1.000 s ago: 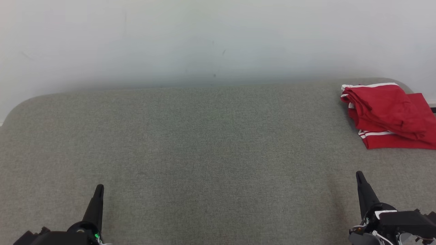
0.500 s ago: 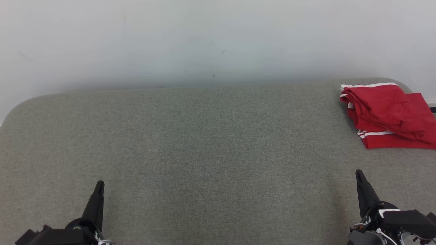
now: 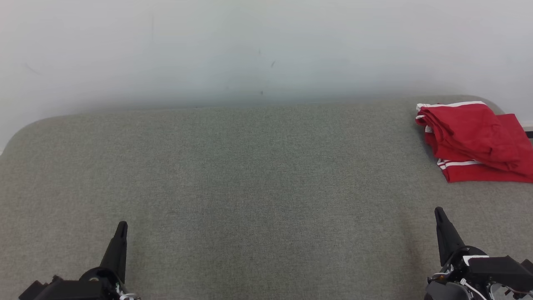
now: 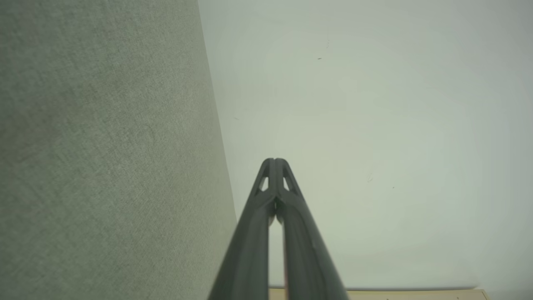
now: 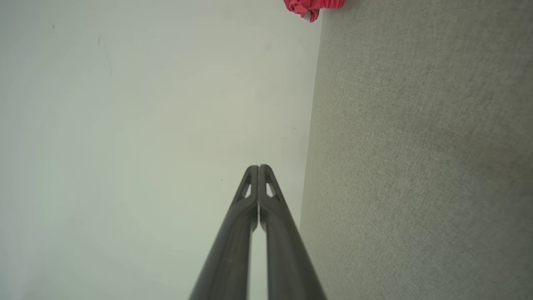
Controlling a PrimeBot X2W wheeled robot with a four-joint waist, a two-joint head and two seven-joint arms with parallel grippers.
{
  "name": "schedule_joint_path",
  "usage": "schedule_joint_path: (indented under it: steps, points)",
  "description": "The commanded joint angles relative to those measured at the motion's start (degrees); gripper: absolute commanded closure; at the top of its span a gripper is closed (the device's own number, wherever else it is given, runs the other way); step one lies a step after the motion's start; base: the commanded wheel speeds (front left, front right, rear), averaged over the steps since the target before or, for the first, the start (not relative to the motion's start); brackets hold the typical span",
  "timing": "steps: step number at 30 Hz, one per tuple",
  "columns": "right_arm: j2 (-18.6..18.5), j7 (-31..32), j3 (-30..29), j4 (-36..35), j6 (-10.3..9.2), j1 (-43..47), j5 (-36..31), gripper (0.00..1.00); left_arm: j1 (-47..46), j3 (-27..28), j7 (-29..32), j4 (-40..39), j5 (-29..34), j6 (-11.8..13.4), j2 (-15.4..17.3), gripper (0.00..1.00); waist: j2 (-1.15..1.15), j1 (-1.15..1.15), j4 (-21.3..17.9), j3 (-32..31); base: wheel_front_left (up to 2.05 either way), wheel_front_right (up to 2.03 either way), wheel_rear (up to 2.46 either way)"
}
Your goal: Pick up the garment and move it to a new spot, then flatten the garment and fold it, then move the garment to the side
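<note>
My left gripper [image 3: 121,227] hangs at the lower left over the grey fabric surface [image 3: 258,187]. Its two fingers are pressed together tip to tip, with nothing between them. The surface runs back to a pale wall [image 3: 250,50]. At the lower right, my right gripper [image 3: 438,213] is closed just as tightly and holds nothing. The red garment [image 3: 470,139], trimmed with white stripes, lies folded at the far right corner of the surface, well apart from my right gripper.
</note>
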Motion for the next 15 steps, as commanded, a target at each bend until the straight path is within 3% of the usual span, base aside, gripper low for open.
schedule_joint_path:
  steps: [1, 15]
  points:
    - [0.19, 0.07, -0.12, 0.07, -0.12, -0.2, -0.01, 1.0, -0.28, 0.19, 0.27, 0.14, -0.2, 0.06, -0.04, 1.0, 0.0, 0.0, 0.0, 0.0, 0.0, 0.0, 0.0]
    - [0.25, 0.17, -0.19, 0.08, -0.12, -0.21, -0.13, 1.0, -0.28, 0.18, 0.26, 0.14, -0.21, 0.06, -0.04, 1.0, 0.0, 0.0, 0.0, 0.0, 0.0, 0.0, 0.0]
